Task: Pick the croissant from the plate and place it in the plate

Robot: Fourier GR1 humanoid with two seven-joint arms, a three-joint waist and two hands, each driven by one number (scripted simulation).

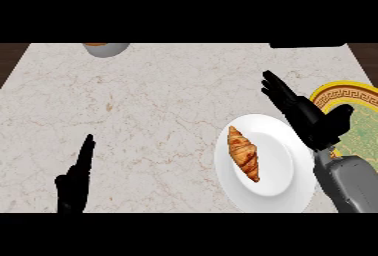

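And there the croissant [244, 154] was, lying on the white plate [282, 182], a touch toward the plate's 9 o'clock side, its length running from 11 o'clock to 5 o'clock. Nobody had hold of it! The right hand [306, 117] hung over the white plate's 1 o'clock rim, fingers straight and apart from the thumb, pointing to 11 o'clock, clear of the pastry. At 2 o'clock from the white plate sat the gold-rimmed plate [334, 88], partly hidden by that hand. Down at the view's 7 o'clock, the left hand [74, 182] rested open, fingers up. A grey bowl [107, 48] peeked in at the marble counter's [148, 100] 11 o'clock edge.
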